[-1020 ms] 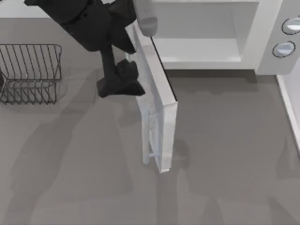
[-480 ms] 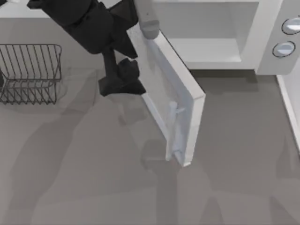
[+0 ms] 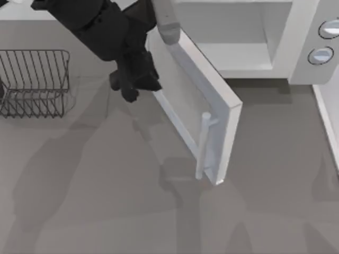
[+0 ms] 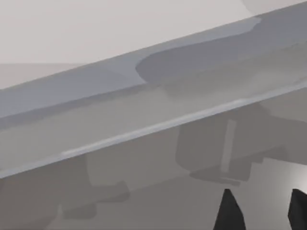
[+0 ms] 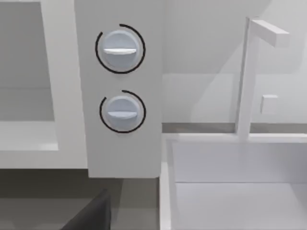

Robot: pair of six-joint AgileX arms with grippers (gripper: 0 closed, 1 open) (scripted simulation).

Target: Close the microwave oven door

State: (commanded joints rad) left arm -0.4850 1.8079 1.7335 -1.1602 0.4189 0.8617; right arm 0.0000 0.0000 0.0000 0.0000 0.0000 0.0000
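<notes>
At the table's (image 3: 95, 211) left edge, toward the far side, you have a dark wire basket rack (image 3: 34, 82). Just to its right your left gripper (image 3: 132, 87) hangs low over the table, close beside the outer face of the microwave oven door (image 3: 185, 100), on the hinge end of the panel; whether it touches the panel you cannot tell. In the left wrist view two dark fingertips (image 4: 229, 213) stand apart with nothing between them, so the left gripper is open and holds nothing.

The door stands partly open, swung out at a slant from the hinge at the oven's front left corner, its free edge pointing toward the table's near right. The pale bar handle (image 3: 202, 145) sits near that free edge.

The microwave oven (image 3: 249, 39) occupies the table's far right, white cavity exposed, two grey-blue knobs (image 3: 321, 54) on its right panel.

In the right wrist view you face those knobs (image 5: 121, 112).
</notes>
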